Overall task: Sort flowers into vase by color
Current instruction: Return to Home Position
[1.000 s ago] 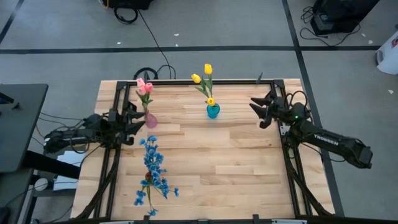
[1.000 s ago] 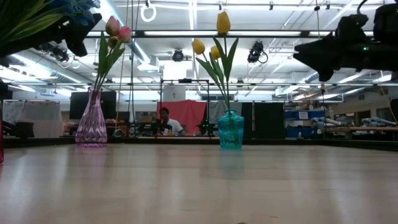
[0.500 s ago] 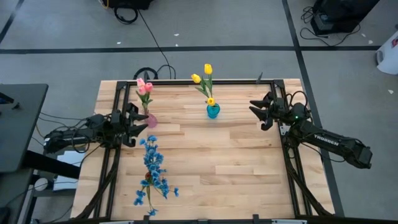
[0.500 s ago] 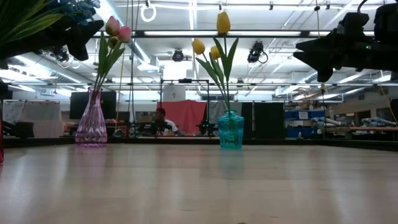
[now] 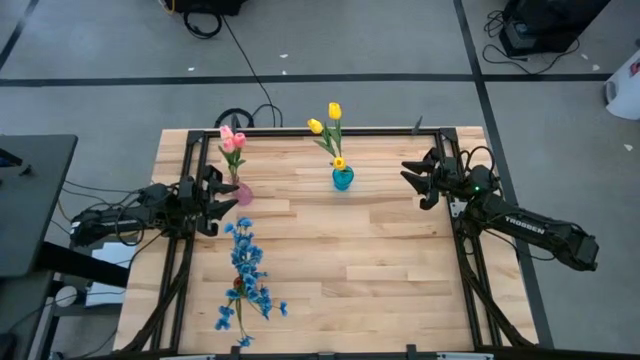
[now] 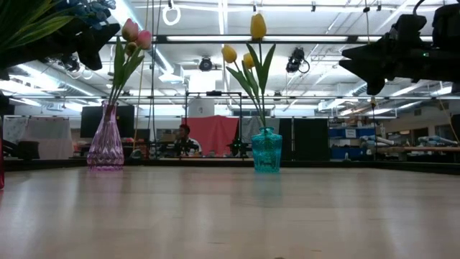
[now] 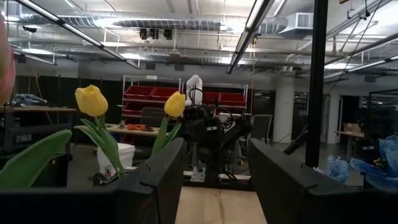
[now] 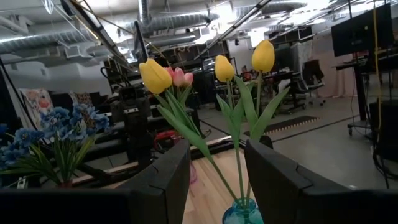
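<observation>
While both arms sit at the table's edges, rundown left to right. At the left edge of the table (image 5: 380, 260), the left gripper (image 5: 215, 190) hangs just beside the violet vase (image 5: 242, 193); fingers spread, nothing held. In that vase, far-left: the pink tulips (image 5: 232, 142), upright. Toward the near-left stand the blue sprays (image 5: 248, 268), one bushy bunch; its base looks like a dark red vase (image 5: 238, 286), but from above that's hard to confirm. Far centre: the yellow tulips (image 5: 328, 125), three heads, stems in the blue vase (image 5: 343, 178). Low view shows a person (image 6: 185, 137) in the room behind, between the two far vases. At the right edge, the right gripper (image 5: 420, 176) is level with the blue vase and well apart from it; fingers spread, empty. Its wrist view looks between them at the yellow tulips, with pink tulips and blue sprays beyond. Writing: white "TROSSEN" on the right arm (image 5: 525, 224).
</observation>
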